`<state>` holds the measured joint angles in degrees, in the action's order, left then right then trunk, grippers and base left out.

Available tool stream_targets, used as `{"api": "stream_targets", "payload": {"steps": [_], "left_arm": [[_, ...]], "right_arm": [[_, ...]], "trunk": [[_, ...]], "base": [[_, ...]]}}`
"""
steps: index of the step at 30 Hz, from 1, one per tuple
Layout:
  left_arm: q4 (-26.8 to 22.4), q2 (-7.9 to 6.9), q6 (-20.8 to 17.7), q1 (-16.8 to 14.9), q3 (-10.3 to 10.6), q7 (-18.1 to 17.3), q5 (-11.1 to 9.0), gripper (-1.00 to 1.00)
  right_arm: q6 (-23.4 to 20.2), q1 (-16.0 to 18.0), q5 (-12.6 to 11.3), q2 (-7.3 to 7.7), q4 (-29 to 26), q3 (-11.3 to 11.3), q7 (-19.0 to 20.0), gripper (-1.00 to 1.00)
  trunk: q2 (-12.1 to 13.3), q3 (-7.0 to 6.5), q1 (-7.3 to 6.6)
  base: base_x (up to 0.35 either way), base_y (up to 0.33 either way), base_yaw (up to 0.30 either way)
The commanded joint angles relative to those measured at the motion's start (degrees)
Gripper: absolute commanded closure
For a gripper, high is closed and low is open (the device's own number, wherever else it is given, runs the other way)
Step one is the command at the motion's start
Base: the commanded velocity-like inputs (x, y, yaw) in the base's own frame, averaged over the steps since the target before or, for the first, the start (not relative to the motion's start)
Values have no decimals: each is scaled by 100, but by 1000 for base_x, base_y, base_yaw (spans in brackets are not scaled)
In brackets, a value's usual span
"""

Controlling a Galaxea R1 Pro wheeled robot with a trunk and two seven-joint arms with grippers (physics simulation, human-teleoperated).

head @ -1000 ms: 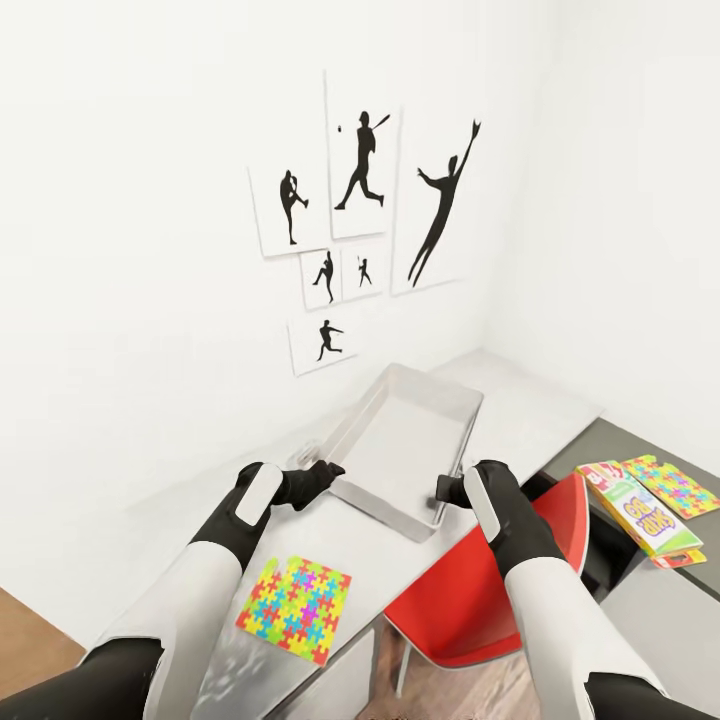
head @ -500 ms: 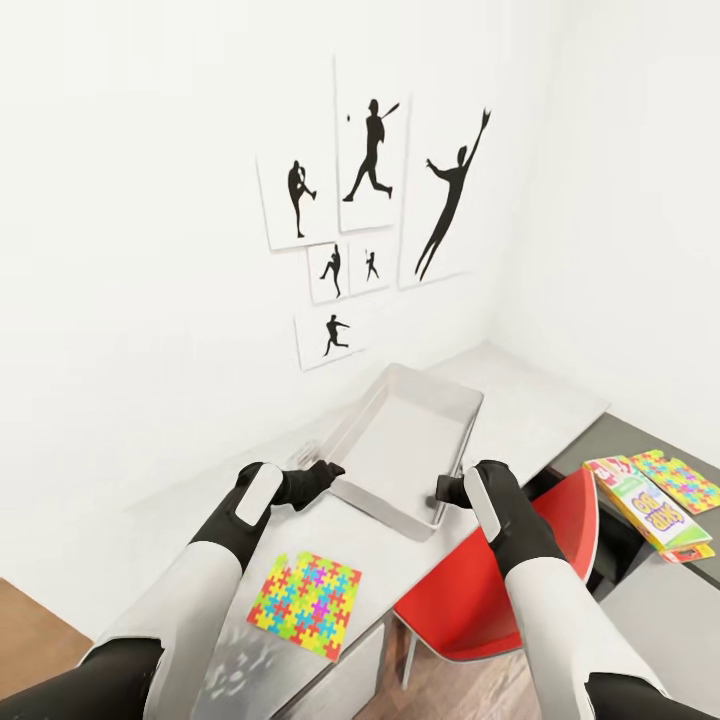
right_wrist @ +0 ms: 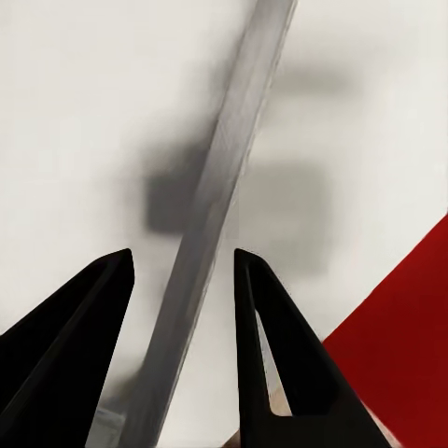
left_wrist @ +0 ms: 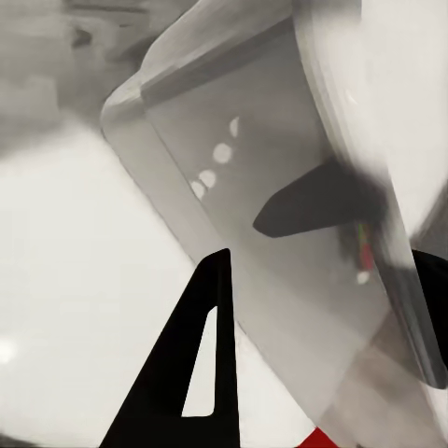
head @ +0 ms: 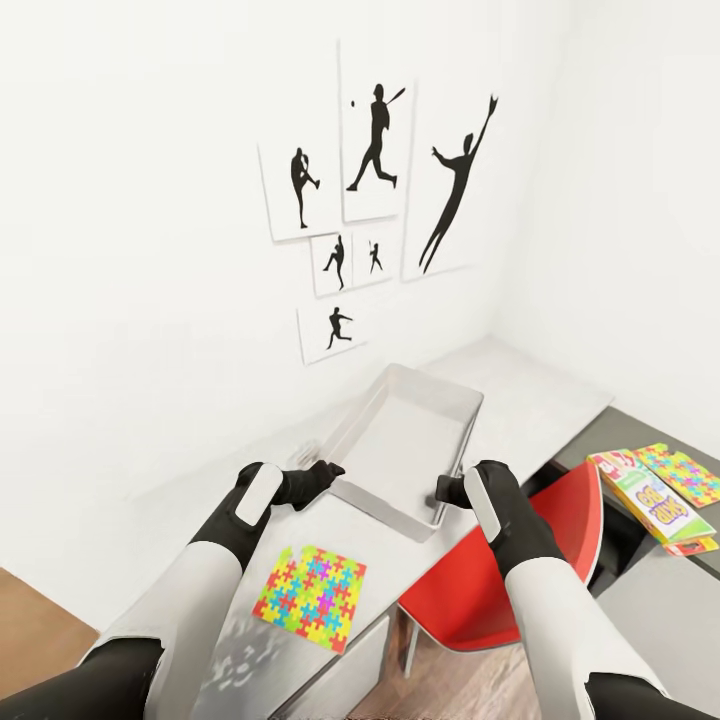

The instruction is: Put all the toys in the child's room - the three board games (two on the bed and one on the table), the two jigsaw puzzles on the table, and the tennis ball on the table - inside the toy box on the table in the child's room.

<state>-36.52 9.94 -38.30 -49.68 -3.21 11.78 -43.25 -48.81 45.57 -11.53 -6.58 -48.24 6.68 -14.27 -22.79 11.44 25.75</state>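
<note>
I'm in a child's room in a home, simulator render. White walls with a cluster of black baseball-player posters (head: 375,205) in the corner. A long pale desk (head: 520,395) runs along the wall, with a lower dark grey section (head: 660,590) beside it. Toys lie about: a jigsaw (head: 308,597) on the pale top, another jigsaw (head: 685,475) and a game box (head: 655,500) on the dark part. A red chair (head: 490,600) is tucked under the desk, and there's brown plank floor (head: 25,615).
</note>
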Motion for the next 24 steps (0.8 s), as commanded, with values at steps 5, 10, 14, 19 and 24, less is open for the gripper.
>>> {"api": "stream_targets", "payload": {"steps": [5,10,14,19,24], "left_arm": [[-13,6,-287,-7,49,70,35,100],[-13,6,-289,-7,49,76,35,100],[-13,6,-284,-7,49,73,35,100],[-13,6,-284,-7,49,78,36,100],[-13,6,-290,-7,47,78,36,100]], "right_arm": [[-15,5,-245,9,7,-44,-49,100],[-15,5,-245,16,7,-44,-48,100],[-15,5,-245,16,7,-44,-45,100],[-15,5,-245,-4,7,-44,-46,100],[-19,5,-245,7,7,-44,-46,100]], "trunk": [[-13,58,3],[-13,105,3],[-13,143,3],[-13,190,3],[-13,236,3]], "base": [[-1,4,0],[0,-82,0],[0,-55,0],[0,-6,0],[0,0,0]]}}
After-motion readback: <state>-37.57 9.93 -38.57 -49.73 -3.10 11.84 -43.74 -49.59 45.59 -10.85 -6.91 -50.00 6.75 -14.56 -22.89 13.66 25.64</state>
